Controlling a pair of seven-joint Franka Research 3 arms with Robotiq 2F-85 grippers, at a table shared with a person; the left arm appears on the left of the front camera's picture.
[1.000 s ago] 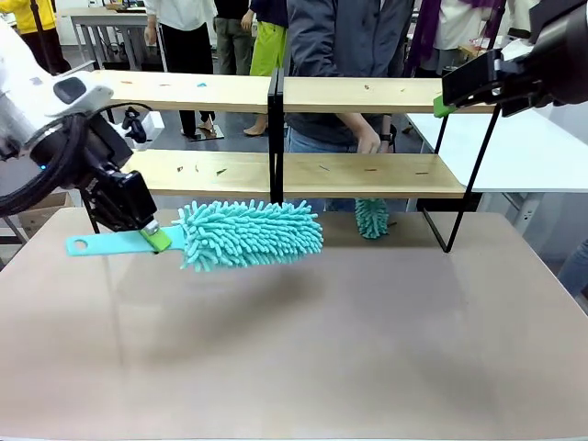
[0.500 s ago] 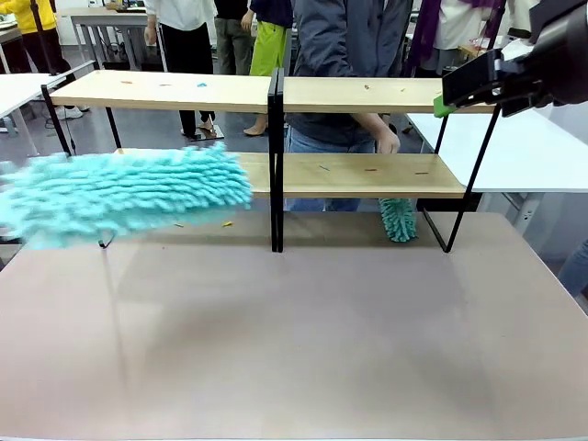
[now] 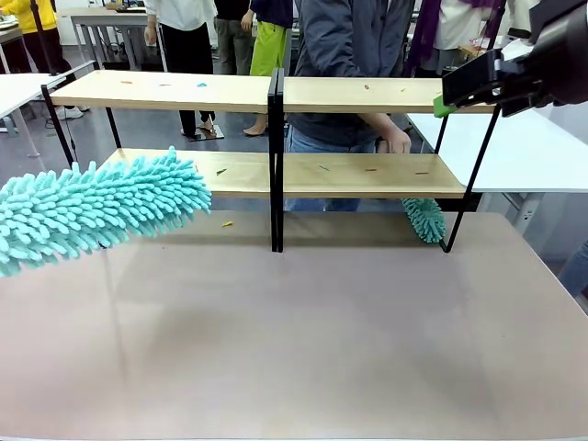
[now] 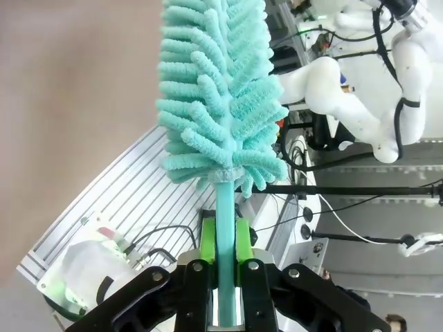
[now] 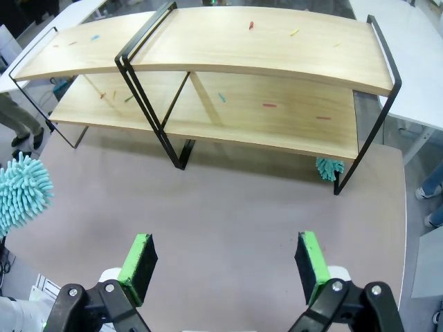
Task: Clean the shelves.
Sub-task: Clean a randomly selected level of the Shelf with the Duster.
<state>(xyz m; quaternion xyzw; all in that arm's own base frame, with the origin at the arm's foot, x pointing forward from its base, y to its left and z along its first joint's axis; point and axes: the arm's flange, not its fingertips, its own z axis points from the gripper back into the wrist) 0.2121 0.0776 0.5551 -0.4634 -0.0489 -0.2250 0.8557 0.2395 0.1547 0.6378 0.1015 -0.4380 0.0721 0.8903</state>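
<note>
A tan table (image 3: 294, 349) takes up the foreground, with people standing on the floor beyond it. The shelves (image 3: 367, 175) stand along the table's far edge, two pale wooden boards in a thin black frame. Small coloured scraps (image 3: 220, 171) lie on both boards, and one lies on the table just in front of the shelves.

The left gripper (image 4: 225, 242) is clenched on the flat handle (image 4: 225, 207) of a teal fluffy duster (image 3: 92, 207), with a green pad pressed against each side. The duster's head reaches in toward the left end of the lower board. From the front it is hard to tell whether its tip touches the wood or hangs just in front of it.

The right gripper (image 5: 225, 266) has its jaws wide apart and holds nothing. It hovers high, in front of the shelves' right end.

Behind the shelves a person's hand (image 3: 397, 142) holds a second teal duster (image 3: 424, 219), which hangs below the right end of the lower board.

This looks like the sweeping of the lower board, with scraps yet to clear. The next move likely calls for laying the duster's head flat on the board and drawing it along toward an open edge. It must pass under the upper board and stay clear of the black centre post.
</note>
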